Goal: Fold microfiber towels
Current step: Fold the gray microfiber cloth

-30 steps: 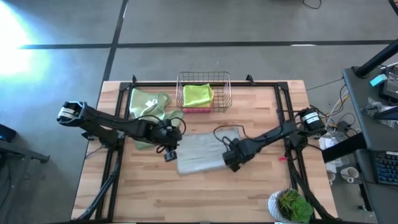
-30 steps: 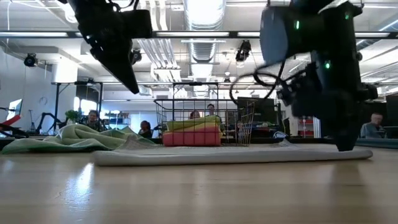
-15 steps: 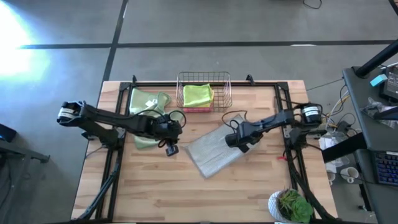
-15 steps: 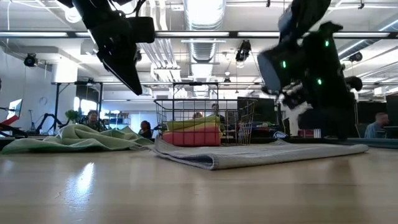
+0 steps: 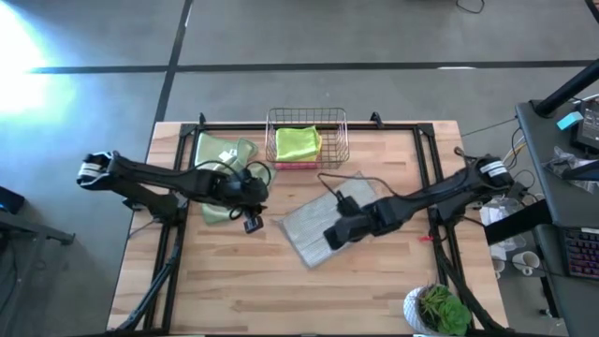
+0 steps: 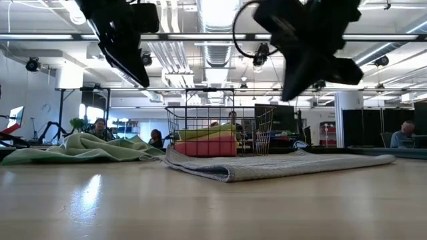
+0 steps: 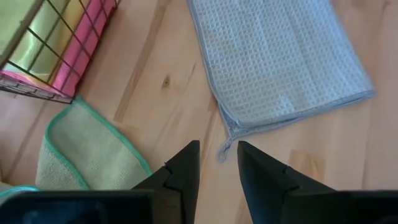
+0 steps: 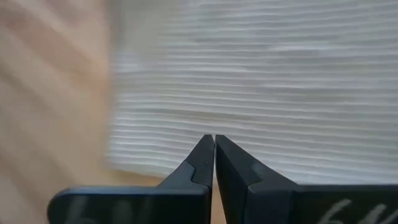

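The grey-beige towel (image 5: pixel 318 225) lies folded and flat just right of the centre of the high view, turned at an angle on the wooden table (image 5: pixel 374 290). In the low view it shows as a thin layered slab (image 6: pixel 280 167) running from centre to right.

The right gripper (image 5: pixel 333 234) sits over the towel's lower right part in the high view. Its wrist view shows the two fingers pressed together with no gap, tips (image 8: pixel 214 144) over the ribbed cloth (image 8: pixel 261 81); nothing is pinched between them. In the low view this claw (image 6: pixel 291 87) hangs in the upper centre-right, clear above the cloth.

The left gripper (image 5: pixel 251 222) hangs just left of the towel in the high view, off its left corner. Its wrist view shows the fingers (image 7: pixel 186 165) parted by a modest gap and empty, with the towel's hemmed corner (image 7: pixel 280 68) and bare wood beyond them. In the low view it hangs at upper left (image 6: pixel 137 70), well above the tabletop.

A pale sage green towel (image 5: pixel 220 168) lies crumpled at centre left of the high view, behind the left arm. Above centre stands the copper wire basket (image 5: pixel 342 136), holding a lime green towel (image 5: pixel 298 142) over a pink one (image 5: pixel 298 165). A potted plant (image 5: pixel 440 309) stands at the lower right edge.

People sit in the room behind the table in the low view.
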{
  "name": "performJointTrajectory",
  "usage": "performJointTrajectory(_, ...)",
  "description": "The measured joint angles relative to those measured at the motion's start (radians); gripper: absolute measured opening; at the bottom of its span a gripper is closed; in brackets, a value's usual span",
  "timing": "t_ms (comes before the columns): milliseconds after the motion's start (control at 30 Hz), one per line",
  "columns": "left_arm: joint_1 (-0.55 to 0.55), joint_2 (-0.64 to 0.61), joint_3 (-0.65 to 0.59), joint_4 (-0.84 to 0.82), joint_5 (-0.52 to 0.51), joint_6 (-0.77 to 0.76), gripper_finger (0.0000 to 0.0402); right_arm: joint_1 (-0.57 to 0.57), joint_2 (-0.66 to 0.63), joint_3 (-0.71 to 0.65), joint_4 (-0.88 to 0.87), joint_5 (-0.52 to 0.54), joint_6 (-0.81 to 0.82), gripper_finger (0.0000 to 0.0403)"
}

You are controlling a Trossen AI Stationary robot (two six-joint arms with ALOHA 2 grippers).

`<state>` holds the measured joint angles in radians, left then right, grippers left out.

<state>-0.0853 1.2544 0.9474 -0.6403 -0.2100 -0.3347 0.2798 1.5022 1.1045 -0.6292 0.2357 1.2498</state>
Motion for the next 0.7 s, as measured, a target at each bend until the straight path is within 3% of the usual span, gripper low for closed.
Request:
performJointTrajectory(167,-0.003,-0.033,0.0,-0.002,0.0,0.0,0.0093,0.041,0.114,0.085,0.096,0.004,0.008,0.0008)
performJointTrajectory(500,-0.025,-0.079,-0.005,-0.039,0.0,0.006,0.0093,0.061,0.428,0.368,0.08,-0.006,-0.035,0.0008)
performJointTrajectory(700,-0.037,-0.08,-0.014,-0.061,0.0,0.008,0.0093,0.061,0.53,0.468,0.009,-0.035,-0.03,0.0008)
